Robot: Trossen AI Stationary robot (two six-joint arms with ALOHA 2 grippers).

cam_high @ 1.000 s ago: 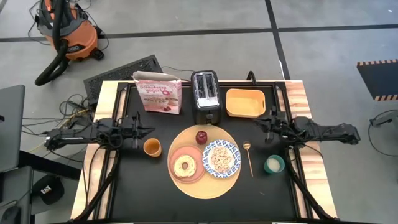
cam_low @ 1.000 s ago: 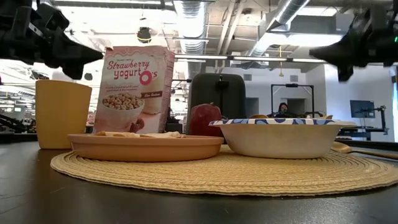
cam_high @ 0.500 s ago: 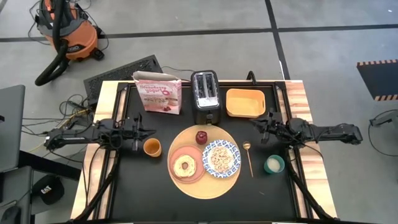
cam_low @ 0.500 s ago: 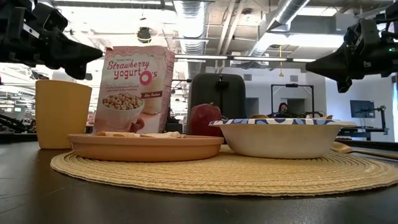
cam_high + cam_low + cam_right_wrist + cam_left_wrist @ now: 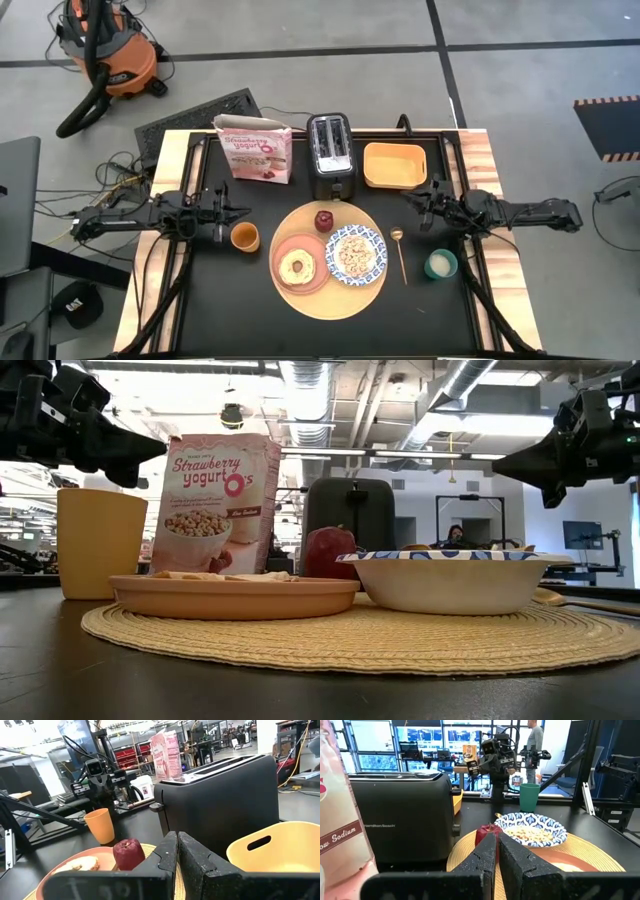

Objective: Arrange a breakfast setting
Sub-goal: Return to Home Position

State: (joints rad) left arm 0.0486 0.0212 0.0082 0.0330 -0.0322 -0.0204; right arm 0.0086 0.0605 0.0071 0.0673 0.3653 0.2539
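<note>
One large round straw-coloured woven mat [image 5: 330, 300] lies at the middle of the black table and carries three things. One small red apple [image 5: 324, 220] stands at its 12 o'clock edge. One salmon-pink plate [image 5: 278, 252] sits at 9 o'clock with a single round toasted bread [image 5: 296, 266] on it. One blue-and-white patterned dish [image 5: 376, 240] sits at 3 o'clock, filled with pale cereal [image 5: 354, 256]. One slim golden spoon [image 5: 399, 255] lies on the table just off the mat at 3 o'clock, and one green cup [image 5: 440, 264] stands beyond it. One orange cup [image 5: 244, 237] stands off the mat at 10 o'clock. Farther out are one black toaster [image 5: 330, 155] at 12 o'clock, one pink cereal box [image 5: 255, 148] at 11 o'clock and one yellow rectangular tray [image 5: 394, 165] at 1 o'clock. Two arms hang above the table. The left gripper [image 5: 492, 855] is over the orange cup's side and the right gripper [image 5: 176, 854] is above the spoon's side. Each has its two fingers pressed together with nothing between them.
</note>
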